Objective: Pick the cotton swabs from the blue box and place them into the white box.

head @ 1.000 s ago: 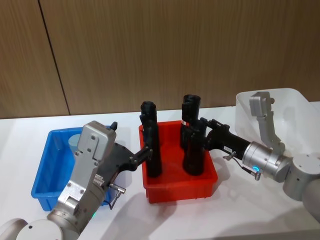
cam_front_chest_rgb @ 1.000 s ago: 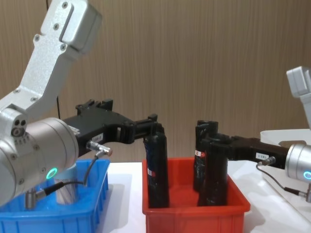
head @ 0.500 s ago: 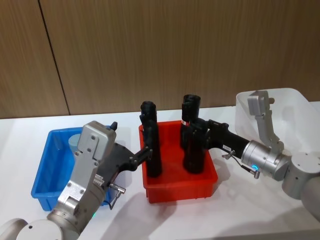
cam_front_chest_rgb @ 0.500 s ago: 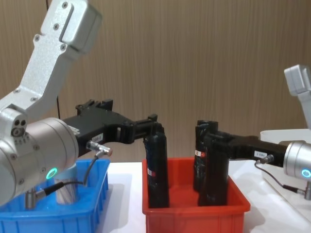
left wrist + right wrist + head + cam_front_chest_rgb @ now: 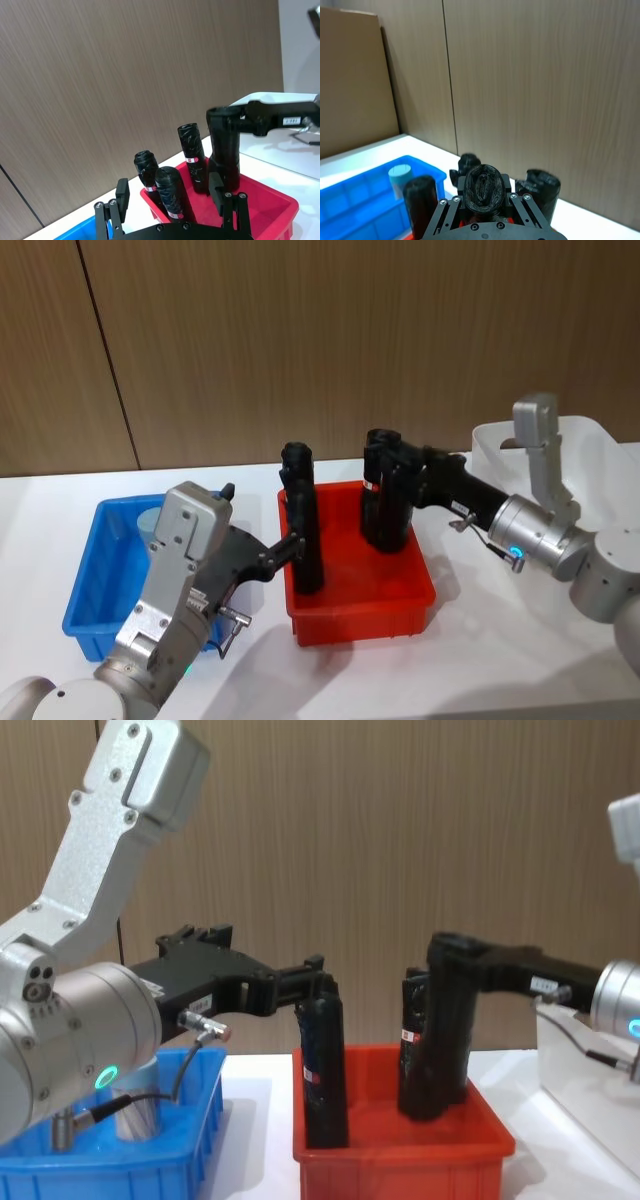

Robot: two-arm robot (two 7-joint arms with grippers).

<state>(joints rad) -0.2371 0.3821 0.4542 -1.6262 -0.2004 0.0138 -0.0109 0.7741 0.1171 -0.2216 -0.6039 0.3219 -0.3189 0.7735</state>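
One cotton swab jar (image 5: 150,525) with a pale blue lid (image 5: 400,176) stands in the blue box (image 5: 88,585), mostly hidden behind my left arm; its clear body (image 5: 135,1108) shows low in the chest view. My left gripper (image 5: 292,542) is open, its fingers (image 5: 122,192) on either side of a black tube (image 5: 169,200) at the red bin's left. My right gripper (image 5: 398,483) is shut on another black tube (image 5: 442,1040), held tilted and raised above the red bin's floor. The white box (image 5: 590,455) stands at the far right behind the right arm.
The red bin (image 5: 360,615) sits between the blue and white boxes and holds more black tubes (image 5: 300,540) with red-white labels. A wooden wall closes the back. White tabletop lies in front of the bins.
My right gripper has lifted its black tube up and back from the red bin's front right, tilting it. The left arm has not moved.
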